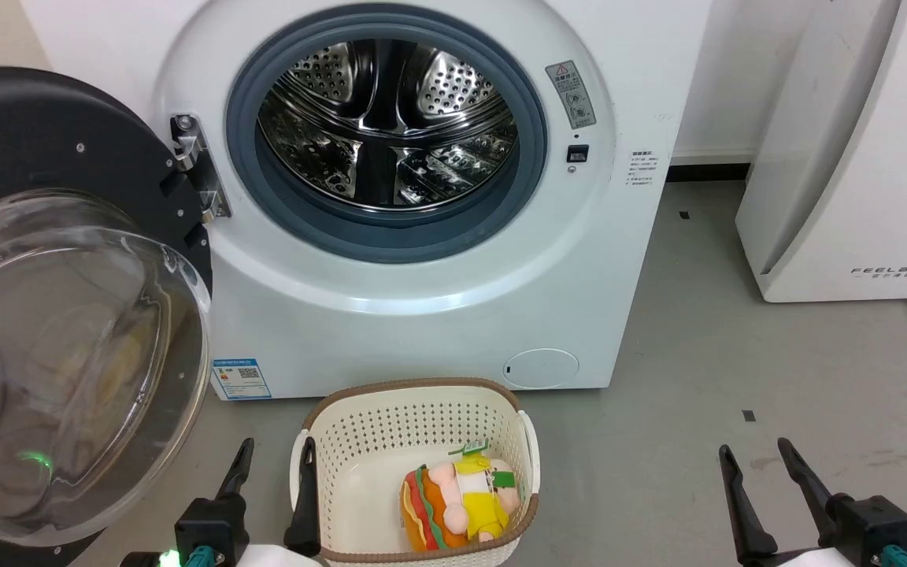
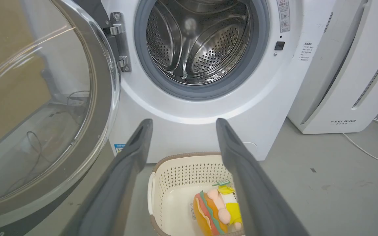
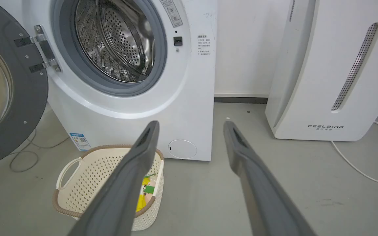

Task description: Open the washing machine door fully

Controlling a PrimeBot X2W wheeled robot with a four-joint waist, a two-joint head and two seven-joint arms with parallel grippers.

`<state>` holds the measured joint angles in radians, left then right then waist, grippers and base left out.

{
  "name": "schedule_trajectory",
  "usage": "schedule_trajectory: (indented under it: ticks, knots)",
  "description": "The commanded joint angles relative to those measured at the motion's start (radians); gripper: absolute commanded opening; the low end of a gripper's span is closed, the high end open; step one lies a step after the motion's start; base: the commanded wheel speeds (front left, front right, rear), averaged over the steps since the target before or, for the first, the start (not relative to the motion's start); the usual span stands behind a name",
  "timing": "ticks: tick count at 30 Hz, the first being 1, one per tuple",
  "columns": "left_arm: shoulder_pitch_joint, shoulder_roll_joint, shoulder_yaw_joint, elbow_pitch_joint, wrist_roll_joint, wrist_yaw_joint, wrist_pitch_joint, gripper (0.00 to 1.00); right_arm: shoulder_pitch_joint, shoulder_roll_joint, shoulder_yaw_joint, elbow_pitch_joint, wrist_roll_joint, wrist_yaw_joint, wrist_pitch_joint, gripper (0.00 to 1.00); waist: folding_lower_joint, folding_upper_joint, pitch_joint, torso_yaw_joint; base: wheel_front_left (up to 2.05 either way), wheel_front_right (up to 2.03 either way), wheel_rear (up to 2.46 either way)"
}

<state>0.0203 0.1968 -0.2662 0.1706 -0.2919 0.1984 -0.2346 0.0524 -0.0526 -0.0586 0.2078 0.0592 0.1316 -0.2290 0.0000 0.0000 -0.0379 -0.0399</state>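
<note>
Grey floor (image 1: 697, 378); washing machine door (image 1: 68, 157) stands wide. Left gripper (image 1: 278, 442) and right gripper (image 1: 754, 446) fingers spread, empty. A careless left nudge might swing it back.

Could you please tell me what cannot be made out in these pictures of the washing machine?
Washing machine door: left side cut off by the head view's edge.
Blue label print: too small to read in any view.
Plush toy in the basket: mostly hidden behind a right gripper finger, right wrist view.
Washing machine top: cut off in every view.
</note>
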Motion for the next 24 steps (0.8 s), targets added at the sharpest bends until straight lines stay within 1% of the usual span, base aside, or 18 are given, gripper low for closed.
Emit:
schedule_trajectory:
  ticks: [1, 2, 3, 24]
  knots:
    - [-0.009, -0.001, 0.004, 0.006, 0.005, 0.001, -0.009, 1.0, 0.004, 0.002, -0.001, -0.007, -0.005, -0.001, 0.003, 1.0, 0.0, 0.0, 0.001, 0.001, 0.0, 0.0, 0.0]
    - [-0.01, -0.001, 0.005, 0.008, 0.005, 0.002, -0.01, 1.0, 0.003, 0.002, -0.001, -0.007, -0.004, -0.001, 0.003, 1.0, 0.0, 0.0, 0.001, 0.002, 0.0, 0.0, 0.0]
    - [0.0, 0.001, 0.001, 0.005, 0.0, 0.0, -0.003, 0.0, 0.0, 0.0, 0.0, 0.0, 0.0, 0.0, 0.0, 0.0, 0.0, 0.0, 0.001, 0.002, 0.0, 0.0, 0.0]
    - [-0.003, -0.021, 0.039, -0.021, 0.042, -0.029, 0.032, 0.0, -0.008, 0.0, 0.009, -0.03, -0.008, 0.0, 0.034, 0.0, 0.0, 0.0, 0.007, 0.007, 0.0, 0.0, 0.0]
